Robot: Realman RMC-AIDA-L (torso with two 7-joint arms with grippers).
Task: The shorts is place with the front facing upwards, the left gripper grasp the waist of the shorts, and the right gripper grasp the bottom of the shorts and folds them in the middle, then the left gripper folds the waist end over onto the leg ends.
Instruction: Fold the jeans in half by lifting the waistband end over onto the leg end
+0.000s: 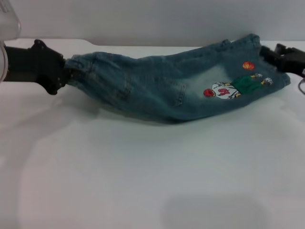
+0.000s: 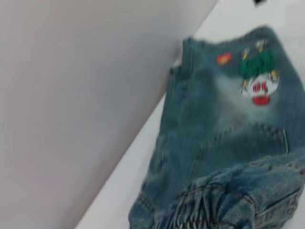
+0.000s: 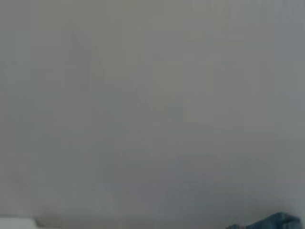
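Note:
The blue-green denim shorts are stretched sideways between my two grippers, lying mostly on the white table. They are doubled lengthwise, with the back pocket and cartoon patch facing me. At far left, the left gripper is shut on the bunched elastic waist. At far right, the right gripper is open at the leg ends near their upper corner. In the left wrist view the gathered waist is close up, and the patch lies beyond it. The right wrist view catches only a sliver of denim.
A pale wall runs along the table's far edge just behind the shorts. Part of my white left arm shows at the top left corner.

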